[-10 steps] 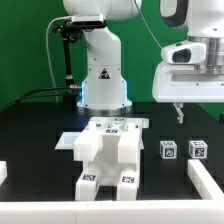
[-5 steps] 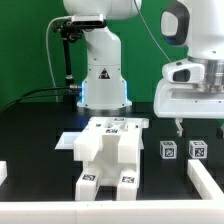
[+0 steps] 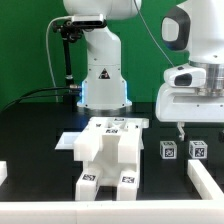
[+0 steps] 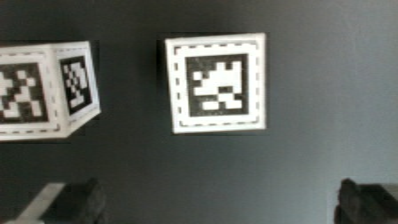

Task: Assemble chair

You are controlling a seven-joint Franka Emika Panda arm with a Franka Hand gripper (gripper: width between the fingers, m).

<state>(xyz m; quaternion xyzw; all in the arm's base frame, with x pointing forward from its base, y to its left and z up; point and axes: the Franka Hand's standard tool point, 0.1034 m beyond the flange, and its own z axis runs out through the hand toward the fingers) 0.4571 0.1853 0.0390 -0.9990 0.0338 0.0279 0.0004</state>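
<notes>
The gripper (image 3: 198,130) hangs above two small tagged blocks (image 3: 168,150), at three o'clock from the stacked chair parts (image 3: 108,150). Its jaws gape wide, holding nothing

Chair parts (image 3: 108,155): white plastic, smooth and matt, each bearing flat black-and-white printed tags (image 4: 217,84) that look like paper labels. Table (image 3: 35,125): black and matt, without visible sheen; arm (image 3: 103,70): white moulded shell with a soft gloss and dark joints. Backdrop (image 3: 25,40): green, matt, cloth-like in look.
</notes>
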